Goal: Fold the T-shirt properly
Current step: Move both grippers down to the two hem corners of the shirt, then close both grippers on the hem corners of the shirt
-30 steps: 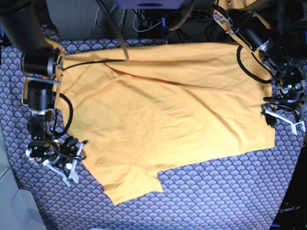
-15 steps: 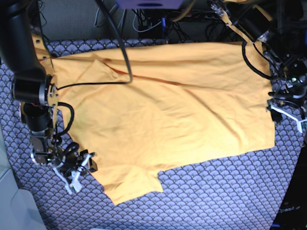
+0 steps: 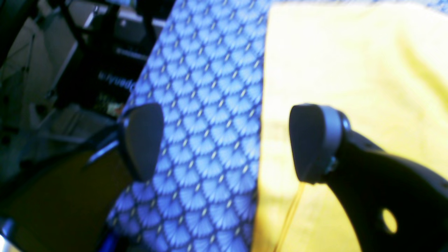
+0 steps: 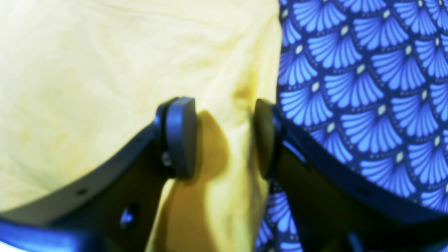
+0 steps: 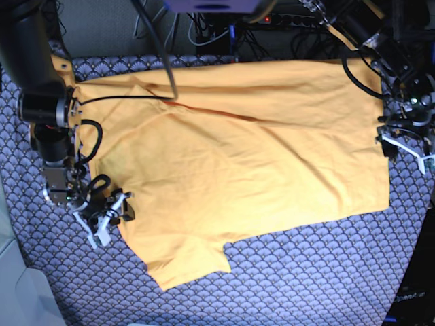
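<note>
The T-shirt [image 5: 251,170] is spread flat over most of the table [image 5: 306,278], which is covered by a blue scallop-patterned cloth; one short sleeve is seen jutting out toward the near edge in the base view, and a long crease runs across the upper part of the cloth. The left hand [image 3: 225,141] is held spread wide, with nothing between its fingers: one pad [image 3: 141,140] is seen over the bare patterned cover and the other [image 3: 313,141] over the yellow cloth, so that the straight edge of the shirt runs between the two. Neither pad touches the surface. The right hand [image 4: 224,138] is set at the opposite side of the shirt, partly spread, with a raised ridge of the shirt's edge lying between its fingers. One pad [image 4: 180,136] is seen on the yellow cloth and the other [image 4: 264,138] right at the border with the patterned cover; a small gap shows beside the first pad, and it cannot be told whether the fabric is pinched. A dark cable [image 5: 163,61] hangs in the air above the far part of the shirt.
</note>
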Tool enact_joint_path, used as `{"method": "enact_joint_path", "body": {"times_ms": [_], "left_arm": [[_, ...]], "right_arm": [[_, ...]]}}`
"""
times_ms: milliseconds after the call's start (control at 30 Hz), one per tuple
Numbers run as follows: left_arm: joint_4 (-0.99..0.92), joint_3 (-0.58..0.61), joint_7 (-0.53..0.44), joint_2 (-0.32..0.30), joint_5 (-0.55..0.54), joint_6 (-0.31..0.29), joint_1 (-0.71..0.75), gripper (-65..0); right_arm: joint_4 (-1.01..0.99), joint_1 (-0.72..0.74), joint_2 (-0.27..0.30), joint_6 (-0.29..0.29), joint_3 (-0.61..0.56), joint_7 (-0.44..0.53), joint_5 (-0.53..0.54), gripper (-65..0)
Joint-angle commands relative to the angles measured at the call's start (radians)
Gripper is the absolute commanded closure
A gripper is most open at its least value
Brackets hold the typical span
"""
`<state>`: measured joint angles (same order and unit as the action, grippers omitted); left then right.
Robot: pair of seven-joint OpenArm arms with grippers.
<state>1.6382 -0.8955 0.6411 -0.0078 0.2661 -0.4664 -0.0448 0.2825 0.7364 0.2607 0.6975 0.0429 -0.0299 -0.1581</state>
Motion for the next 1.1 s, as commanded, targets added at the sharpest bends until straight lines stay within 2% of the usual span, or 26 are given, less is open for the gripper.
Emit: {"method": "enact_joint_path", "body": {"times_ms": [0,167,300,433,533,633,900,1033,1067], "left_arm": [[0.021,0.002,-0.023,-0.011,-0.009,0.007,-0.017,-54.3],[0.052,0.002,-0.017,-0.011,-0.009,0.007,-0.004,-54.3],[0.084,0.003,-0.016,-0.004,-0.009,0.007,0.006,-54.3],[0.107,0.002,-0.016,0.009,-0.003,0.007,0.007,-54.3],[0.107,0.002,-0.014,0.010,-0.009,0.007,0.024,-54.3],[0.102,0.002,-0.016,0.010,-0.009,0.007,0.026,-54.3],[0.106,0.002,-0.016,0.012,-0.011,0.007,0.027,-54.3],[0.106,0.002,-0.016,0.012,-0.011,0.007,0.027,-54.3],[0.106,0.002,-0.016,0.012,-0.011,0.007,0.029,-54.3]], "right_arm": [[0.016,0.041,0.009,0.001,0.002,0.023,0.012,-28.1],[0.017,0.045,0.012,0.001,0.002,0.025,0.013,-28.1],[0.017,0.047,0.012,0.001,0.002,0.075,0.013,-28.2],[0.017,0.047,0.009,0.001,0.035,0.083,0.015,-28.2],[0.017,0.047,0.009,-0.048,0.056,0.086,0.015,-29.0],[0.017,0.047,0.009,-0.048,0.056,0.087,0.015,-31.4],[0.016,0.045,0.007,-0.058,0.059,0.087,0.015,-31.5],[0.016,0.044,-0.002,-0.154,0.059,0.087,0.015,-31.8],[0.016,0.044,-0.004,-0.161,0.058,0.087,0.015,-31.8]]}}
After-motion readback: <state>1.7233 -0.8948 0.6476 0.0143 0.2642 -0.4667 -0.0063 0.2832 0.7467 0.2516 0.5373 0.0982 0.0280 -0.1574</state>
